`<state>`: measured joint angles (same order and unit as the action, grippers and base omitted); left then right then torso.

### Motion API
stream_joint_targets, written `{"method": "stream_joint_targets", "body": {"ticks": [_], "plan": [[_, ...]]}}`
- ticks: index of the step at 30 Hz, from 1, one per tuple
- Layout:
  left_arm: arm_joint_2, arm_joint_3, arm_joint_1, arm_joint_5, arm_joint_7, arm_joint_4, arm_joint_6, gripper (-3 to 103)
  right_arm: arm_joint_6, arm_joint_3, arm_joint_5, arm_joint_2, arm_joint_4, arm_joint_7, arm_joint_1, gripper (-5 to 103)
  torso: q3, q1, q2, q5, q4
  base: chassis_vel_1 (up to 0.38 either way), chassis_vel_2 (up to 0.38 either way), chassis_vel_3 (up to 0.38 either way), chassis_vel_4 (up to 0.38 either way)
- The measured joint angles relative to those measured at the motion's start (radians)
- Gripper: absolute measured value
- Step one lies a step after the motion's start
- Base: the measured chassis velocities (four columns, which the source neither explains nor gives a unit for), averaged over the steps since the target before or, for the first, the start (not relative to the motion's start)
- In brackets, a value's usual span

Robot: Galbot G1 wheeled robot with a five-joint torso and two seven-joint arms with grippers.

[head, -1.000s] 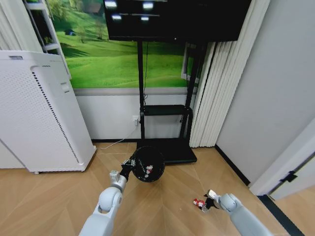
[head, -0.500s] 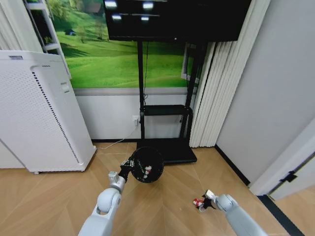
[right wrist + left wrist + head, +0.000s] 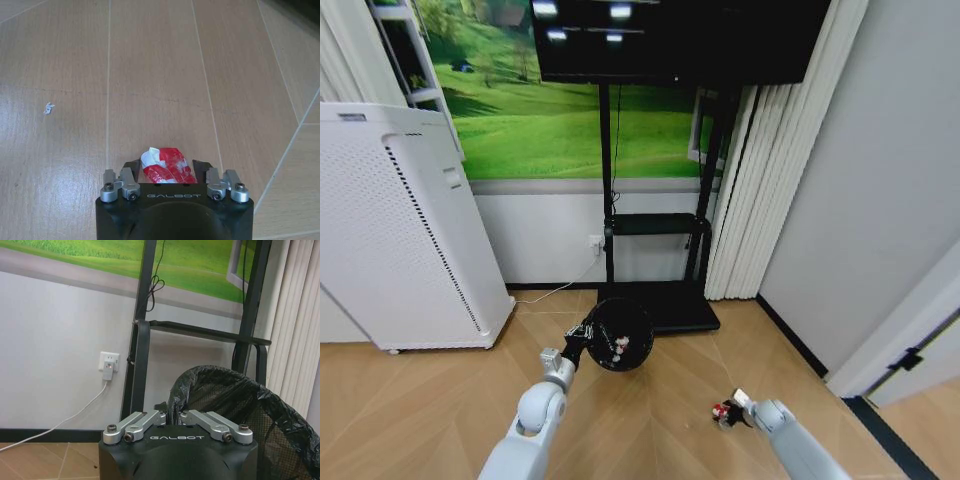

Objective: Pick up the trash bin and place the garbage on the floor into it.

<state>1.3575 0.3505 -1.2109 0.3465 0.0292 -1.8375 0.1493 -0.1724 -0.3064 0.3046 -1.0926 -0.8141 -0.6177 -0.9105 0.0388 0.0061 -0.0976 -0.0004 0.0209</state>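
I am holding the black mesh trash bin [image 3: 620, 335] by its rim in my closed left gripper [image 3: 172, 416], at frame center. My right gripper [image 3: 166, 167] is closing around a red-and-white wrapper [image 3: 166, 165] on the floor [image 3: 150, 75], lower right.

In the left wrist view the trash bin [image 3: 240, 405] is cut by the picture's edge, and its near rim is hidden behind the left gripper [image 3: 172, 416]. In the right wrist view the lower part of the red-and-white wrapper [image 3: 166, 167] is hidden behind the right gripper [image 3: 167, 167]. In the head view the pieces inside the bin are too small to identify.
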Motion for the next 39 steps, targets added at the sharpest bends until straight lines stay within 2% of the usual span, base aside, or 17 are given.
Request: {"method": "stream_joint_targets", "body": {"ticks": [1, 2, 5, 6, 8, 10, 11, 13, 15, 21, 25, 27, 28, 31, 39], "plan": [[0.0, 0.001, -0.003, 0.002, 0.0, -0.003, 0.0, 7, 0.001, -0.003, -0.001, 0.0, 0.0, 0.0, -0.002, 56, 0.0, 0.0, 0.0, 0.0001, -0.0001, 0.0, 0.0, 0.0, 0.0], [0.0, 0.001, -0.003, 0.002, 0.0, -0.003, 0.0, 7, 0.001, -0.003, -0.001, 0.0, 0.0, 0.0, -0.002, 56, 0.0, 0.0, 0.0, 0.0001, -0.0001, 0.0, 0.0, 0.0, 0.0], [-0.002, 0.001, -0.007, 0.005, 0.0, -0.009, 0.0, 7, 0.003, -0.009, -0.004, 0.0, -0.002, 0.002, -0.009, 40, 0.0, 0.0, 0.0, 0.0002, -0.0001, 0.0, 0.0, 0.0, 0.0], [-0.002, 0.001, -0.007, 0.005, 0.0, -0.009, 0.0, 7, 0.003, -0.009, -0.004, 0.0, -0.002, 0.002, -0.009, 40, 0.0, 0.0, 0.0, 0.0002, -0.0001, 0.0, 0.0, 0.0, 0.0], [-0.004, 0.001, -0.007, 0.007, 0.0, -0.012, 0.0, 7, 0.005, -0.014, -0.009, 0.0, -0.011, 0.007, -0.018, 32, 0.0, 0.0, 0.0, 0.0001, 0.0, 0.0, 0.0, 0.0, 0.0], [-0.005, 0.001, -0.007, 0.007, 0.0, -0.012, 0.0, 7, 0.005, -0.015, -0.01, 0.0, -0.013, 0.008, -0.02, 32, 0.0, 0.0, 0.0, 0.0001, 0.0, 0.0, 0.0, 0.0, 0.0], [-0.008, 0.0, -0.006, 0.01, 0.0, -0.015, 0.001, 7, 0.005, -0.017, -0.018, 0.001, -0.023, 0.014, -0.027, 26, 0.0, 0.0, 0.0, 0.0001, 0.0001, 0.0, 0.0, 0.0, 0.0], [-0.009, 0.0, -0.006, 0.01, 0.0, -0.016, 0.001, 7, 0.005, -0.017, -0.02, 0.001, -0.027, 0.015, -0.028, 26, 0.0, 0.0, 0.0, 0.0002, 0.0001, 0.0, 0.0, 0.0, 0.0], [-0.01, 0.0, -0.006, 0.01, 0.0, -0.017, 0.002, 7, 0.002, -0.02, -0.023, 0.002, -0.038, 0.018, -0.035, 16, 0.0, 0.0, 0.0, 0.0006, 0.0002, 0.0, 0.0, 0.0, 0.0], [-0.01, 0.001, -0.011, 0.01, 0.001, -0.017, 0.002, 7, -0.02, -0.03, -0.068, 0.006, -0.083, 0.034, -0.057, 13, 0.0, 0.0, 0.0, 0.0011, 0.0003, 0.0, 0.0, 0.0, 0.0], [-0.01, 0.001, -0.009, 0.009, 0.002, -0.016, 0.002, 7, -0.046, -0.048, -0.153, 0.023, -0.148, 0.049, -0.079, 13, 0.0, 0.0, 0.0, 0.0006, 0.0, 0.0, 0.0, 0.0, 0.0], [-0.01, 0.001, -0.007, 0.009, 0.002, -0.012, 0.002, 7, -0.067, -0.072, -0.244, 0.046, -0.216, 0.064, -0.099, 13, 0.0, 0.0, 0.0, 0.0008, 0.0, 0.0, 0.0, 0.0, 0.0], [-0.01, 0.001, -0.007, 0.009, 0.002, -0.012, 0.002, 7, -0.067, -0.072, -0.244, 0.046, -0.216, 0.064, -0.099, 13, 0.0, 0.0, 0.0, 0.0008, 0.0, 0.0, 0.0, 0.0, 0.0], [-0.009, 0.0, -0.003, 0.009, 0.001, -0.004, 0.002, 7, -0.095, -0.13, -0.335, 0.082, -0.334, 0.08, -0.134, 13, 0.0, 0.0, 0.0, 0.0006, 0.0001, 0.0, 0.0, 0.0, 0.0], [0.003, -0.003, 0.02, 0.001, 0.001, 0.056, -0.003, 7, -0.133, -0.241, -0.451, 0.115, -0.553, 0.098, -0.185, 13, 0.0, 0.0, 0.0, 0.0003, 0.0002, 0.0, 0.0, 0.0, 0.0]]}}
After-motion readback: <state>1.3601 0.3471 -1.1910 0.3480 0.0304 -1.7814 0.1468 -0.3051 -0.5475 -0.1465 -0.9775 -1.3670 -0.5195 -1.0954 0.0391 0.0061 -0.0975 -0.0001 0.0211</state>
